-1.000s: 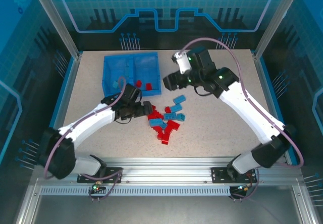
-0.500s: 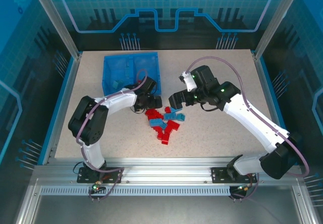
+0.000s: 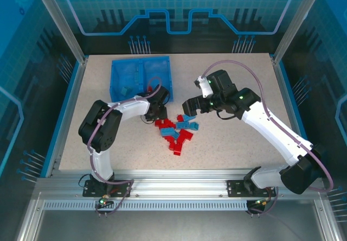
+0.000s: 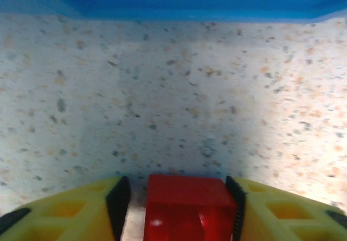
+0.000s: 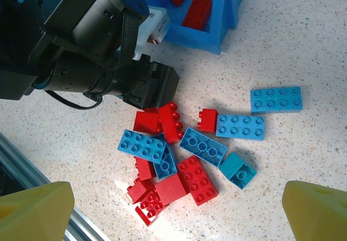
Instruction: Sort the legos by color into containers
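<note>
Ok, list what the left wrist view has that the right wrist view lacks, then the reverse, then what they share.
Left wrist, not right wrist: the left tool's yellow fingers and black pads from inside, a red plastic brick between them. Right wrist, not left wrist: the pile of red and light blue studded plastic bricks, two red bricks inside the shallow blue plastic tray, and the right tool spread open. Shared: the tray's blue wall and the speckled tabletop.

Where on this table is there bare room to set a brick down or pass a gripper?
Free: the table far right of the tray, and the near strip between the lego pile and the table's near edge. Crowded: the centre, where the left gripper and right gripper flank the pile by the tray's near wall.
</note>
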{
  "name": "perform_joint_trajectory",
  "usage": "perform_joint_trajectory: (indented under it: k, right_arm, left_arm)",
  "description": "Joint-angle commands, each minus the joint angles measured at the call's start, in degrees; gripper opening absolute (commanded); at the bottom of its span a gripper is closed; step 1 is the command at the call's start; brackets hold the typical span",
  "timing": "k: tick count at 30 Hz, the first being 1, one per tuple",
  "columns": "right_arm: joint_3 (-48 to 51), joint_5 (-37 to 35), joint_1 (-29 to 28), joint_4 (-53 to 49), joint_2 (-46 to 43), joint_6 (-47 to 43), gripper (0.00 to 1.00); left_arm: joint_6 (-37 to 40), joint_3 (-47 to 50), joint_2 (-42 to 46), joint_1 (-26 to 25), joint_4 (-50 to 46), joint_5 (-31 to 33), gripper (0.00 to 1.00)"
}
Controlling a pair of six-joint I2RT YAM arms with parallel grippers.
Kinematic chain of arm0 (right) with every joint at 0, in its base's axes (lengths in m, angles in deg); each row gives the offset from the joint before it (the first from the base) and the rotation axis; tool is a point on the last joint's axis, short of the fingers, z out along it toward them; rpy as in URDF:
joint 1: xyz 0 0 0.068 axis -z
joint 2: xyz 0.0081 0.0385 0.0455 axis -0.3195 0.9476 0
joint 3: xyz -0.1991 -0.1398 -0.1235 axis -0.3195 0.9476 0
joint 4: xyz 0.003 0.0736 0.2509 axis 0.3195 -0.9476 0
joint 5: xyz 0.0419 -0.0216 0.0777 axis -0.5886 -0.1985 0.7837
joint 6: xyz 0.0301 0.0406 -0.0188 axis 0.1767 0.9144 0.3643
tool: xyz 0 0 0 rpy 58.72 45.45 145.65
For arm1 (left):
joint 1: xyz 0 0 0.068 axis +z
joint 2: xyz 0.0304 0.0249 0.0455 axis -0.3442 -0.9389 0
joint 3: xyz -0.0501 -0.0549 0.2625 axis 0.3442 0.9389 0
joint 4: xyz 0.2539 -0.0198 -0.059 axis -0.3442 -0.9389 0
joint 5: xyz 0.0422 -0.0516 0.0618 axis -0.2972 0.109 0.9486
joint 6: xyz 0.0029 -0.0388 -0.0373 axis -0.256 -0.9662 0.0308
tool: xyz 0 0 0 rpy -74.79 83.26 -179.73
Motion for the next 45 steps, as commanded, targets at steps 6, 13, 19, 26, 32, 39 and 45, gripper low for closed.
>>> perform_joint_trajectory:
  k: [6,13,19,26,32,39,45]
  right_arm:
    - [-1.44,0.86,0.56,-0.37,0.70,1.67,1.00]
    - [-1.45,2.13,0.58,0.50,0.83,2.45,1.00]
    - [-1.93,1.97,0.58,0.85,0.68,2.74,1.00]
    - [-1.85,1.32,0.58,1.83,0.55,3.35,1.00]
    - [-0.62,0.60,0.49,1.39,-2.29,4.55,1.00]
    - [0.21,-1.42,0.58,-0.47,-5.77,4.11,1.00]
    - [0.39,-1.91,0.53,-0.21,-5.99,4.22,1.00]
  left_arm:
    - [-2.36,4.39,4.26,-0.16,-2.61,5.53,0.32]
    - [-2.42,5.51,15.07,-0.16,-2.79,7.40,0.25]
    - [1.28,0.68,23.22,0.49,-4.63,9.70,0.24]
    - [11.50,-13.83,13.95,2.13,-1.01,13.37,0.24]
    - [13.87,-25.20,-0.76,6.91,3.27,14.73,0.24]
    - [15.59,-36.88,-12.92,9.66,3.19,8.40,0.43]
    - [15.85,-39.24,-11.20,9.55,2.24,5.59,0.53]
